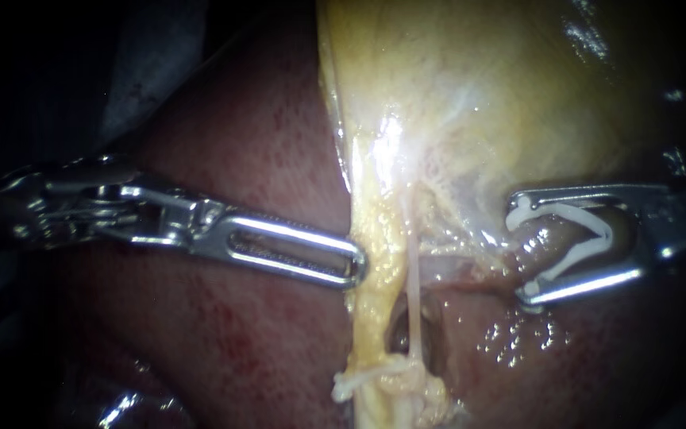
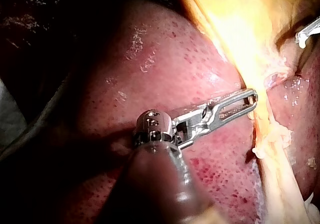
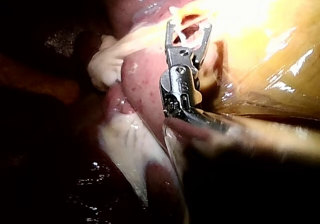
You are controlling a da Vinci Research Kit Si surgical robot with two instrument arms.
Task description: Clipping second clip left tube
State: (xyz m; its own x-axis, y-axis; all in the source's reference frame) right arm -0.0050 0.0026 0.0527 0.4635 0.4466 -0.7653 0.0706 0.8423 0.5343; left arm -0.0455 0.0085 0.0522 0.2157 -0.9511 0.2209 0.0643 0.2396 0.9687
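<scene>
Left instrument [image 1: 352, 263]: jaws pressed together, tip touching the left tube [image 1: 373, 270], which I read as the thick yellow one. Right instrument [image 1: 522, 250]: jaws spread, carrying one open white clip [image 1: 606, 233], well right of that tube and not yet around it. The tube looks soft, wet, slippery and tear-prone, so I'd straddle its bare mid-stretch squarely. Count: two instruments, two clips, two tubes, with the thin pale tube [image 1: 413, 278] just right of it. Gallbladder [image 1: 478, 95] beyond.

A white clip [image 1: 606, 236], open in a V, is held in the right instrument's jaws in front of glistening brownish tissue [image 1: 535, 238] just under the yellowish gallbladder [image 1: 478, 95]
</scene>
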